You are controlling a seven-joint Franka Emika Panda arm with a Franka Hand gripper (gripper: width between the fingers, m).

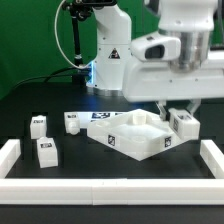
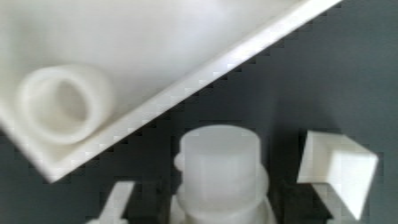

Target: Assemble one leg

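In the wrist view a white leg (image 2: 222, 170) stands out between my fingers, its narrower round end pointing up the picture. My gripper (image 2: 217, 206) is shut on it, just beside the slanted edge of the large white panel (image 2: 107, 60). A round socket (image 2: 63, 100) shows in that panel. In the exterior view my gripper (image 1: 174, 109) hangs over the panel's (image 1: 135, 138) corner at the exterior view's right. The held leg shows plainly there.
Three more tagged legs (image 1: 38, 125) (image 1: 46, 150) (image 1: 70, 122) stand at the exterior view's left. The marker board (image 1: 100, 116) lies behind the panel. White rails (image 1: 110, 186) run along the front and both sides. The robot base (image 1: 110, 55) stands at the back.
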